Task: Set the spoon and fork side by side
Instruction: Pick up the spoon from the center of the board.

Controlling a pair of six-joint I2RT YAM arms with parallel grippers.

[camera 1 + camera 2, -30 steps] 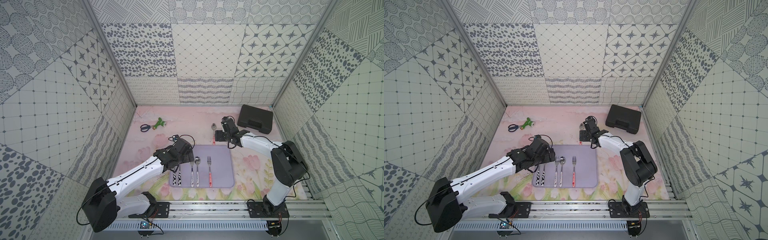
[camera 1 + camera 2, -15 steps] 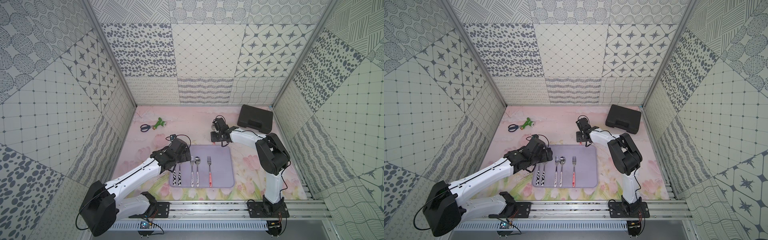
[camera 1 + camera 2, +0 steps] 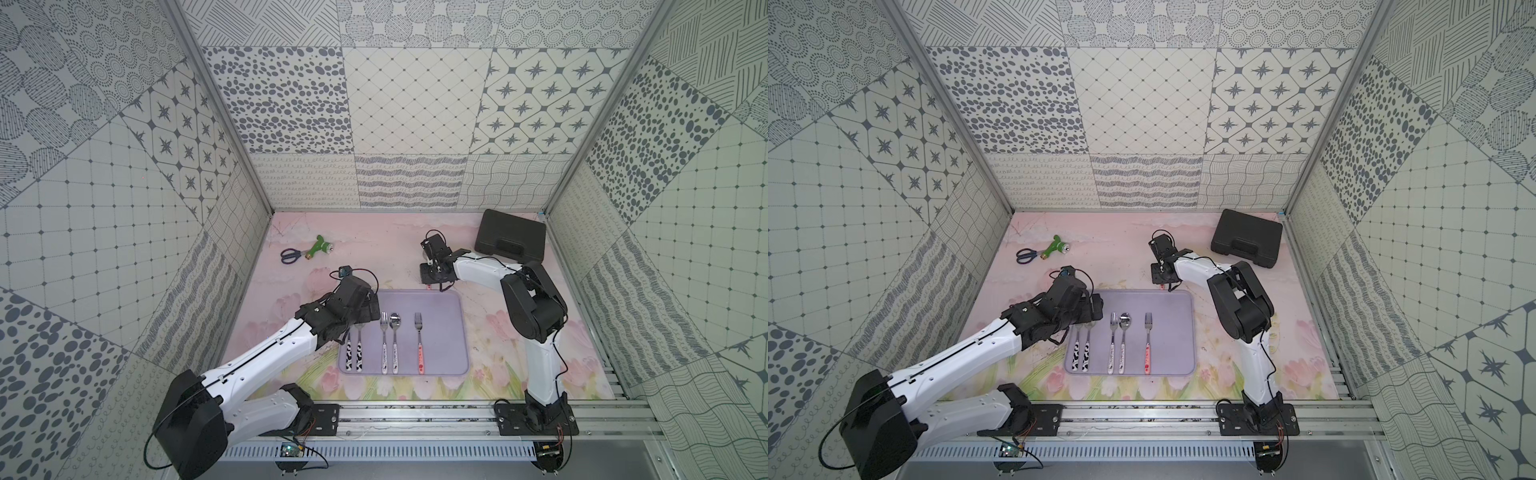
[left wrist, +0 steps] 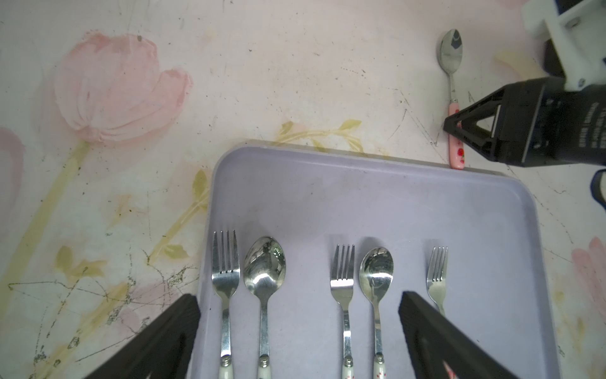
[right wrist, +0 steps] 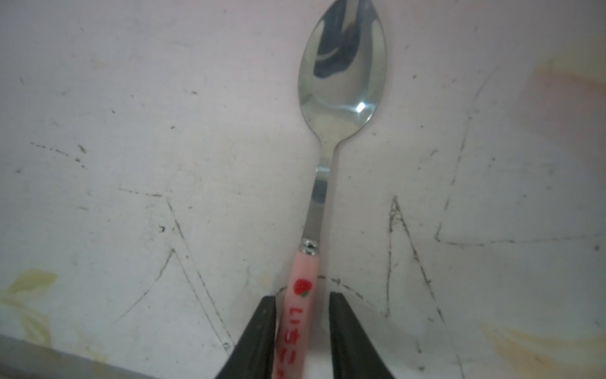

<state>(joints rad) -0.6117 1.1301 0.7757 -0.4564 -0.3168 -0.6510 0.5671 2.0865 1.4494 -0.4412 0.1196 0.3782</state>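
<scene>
The table [image 3: 374, 249] carries a purple tray [image 3: 449, 307] lying just on the near side of my right pincer [image 5: 301, 297]. My left pincer [image 4: 298, 297] hangs wide open over the two finished pairs on the tray and plays no part here. The lone pink fork [image 3: 419, 345] waits on the tray, well behind the right pincer, toward the arm bases. That pincer is narrow and straddles the pink handle of the spoon [image 5: 341, 82], which lies flat on the table with its bowl pointing away from the pincer. One finger [image 5: 267, 328] looks pressed to the handle, but a thin gap shows at the other side, so I cannot tell whether the grip is firm.

I judge this step to be the pickup. To do it well I would close fully before lifting, rise straight, and keep the handle's end from catching the tray's rim.

Only the right wrist view shows that gap. The left wrist view alone shows the handle's end just at the rim. Both top views hide nearly all of the spoon under the pincer, yet they show the free space beside the fork.
</scene>
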